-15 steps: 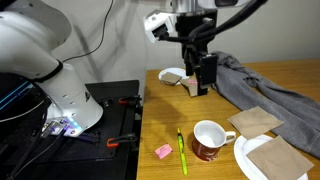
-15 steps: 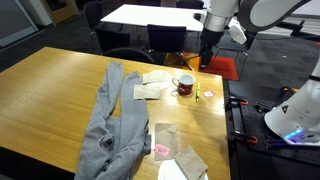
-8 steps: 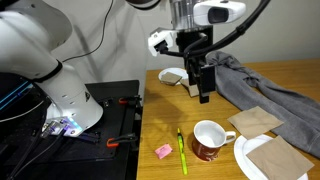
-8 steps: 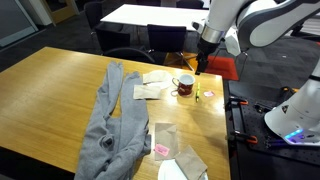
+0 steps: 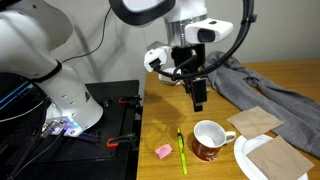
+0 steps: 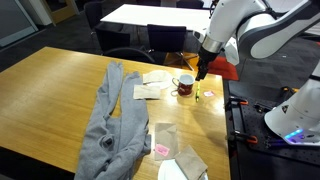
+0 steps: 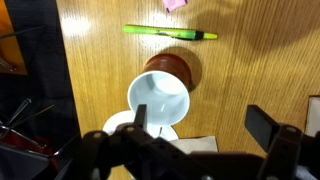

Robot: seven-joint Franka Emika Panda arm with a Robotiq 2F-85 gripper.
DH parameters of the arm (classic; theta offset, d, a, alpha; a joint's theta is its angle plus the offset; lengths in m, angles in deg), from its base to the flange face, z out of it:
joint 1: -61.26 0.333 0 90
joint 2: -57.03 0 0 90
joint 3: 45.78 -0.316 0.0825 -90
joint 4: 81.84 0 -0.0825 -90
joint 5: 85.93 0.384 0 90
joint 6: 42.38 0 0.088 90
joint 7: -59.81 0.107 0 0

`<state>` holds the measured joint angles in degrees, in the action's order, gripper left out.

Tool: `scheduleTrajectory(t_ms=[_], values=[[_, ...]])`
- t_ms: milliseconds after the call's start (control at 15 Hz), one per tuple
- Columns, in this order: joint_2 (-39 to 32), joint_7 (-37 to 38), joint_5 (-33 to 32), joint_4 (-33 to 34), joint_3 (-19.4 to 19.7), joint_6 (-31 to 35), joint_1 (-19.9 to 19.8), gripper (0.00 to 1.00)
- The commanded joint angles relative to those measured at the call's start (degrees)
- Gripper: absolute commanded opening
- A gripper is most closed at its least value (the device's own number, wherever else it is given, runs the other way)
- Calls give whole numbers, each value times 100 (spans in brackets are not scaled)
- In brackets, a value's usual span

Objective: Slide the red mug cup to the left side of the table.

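**Gripper point(image 5: 198, 100) has come down toward the red mug cup point(image 5: 208, 140)**

Compared with a second ago, the gripper hangs lower, above the mug and not touching it. Left of the mug lie a pink eraser point(image 5: 163, 151) and then a green pen point(image 5: 182, 148). The mug stands upright on the table point(image 5: 160, 115). In the wrist view the fingers point(image 7: 262, 125) are spread wide and hold nothing. Just right of the mug is a white plate point(image 5: 243, 160).
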<state>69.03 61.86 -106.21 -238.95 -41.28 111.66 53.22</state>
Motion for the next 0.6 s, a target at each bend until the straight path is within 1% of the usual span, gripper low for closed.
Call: scheduleTrajectory(t_ms=[0,200,533], values=[[-423,105,-137,81,-87,269,-101,100],[-723,193,-323,182,-86,345,-102,100],[-1156,531,-1064,403,2,420,-81,100]])
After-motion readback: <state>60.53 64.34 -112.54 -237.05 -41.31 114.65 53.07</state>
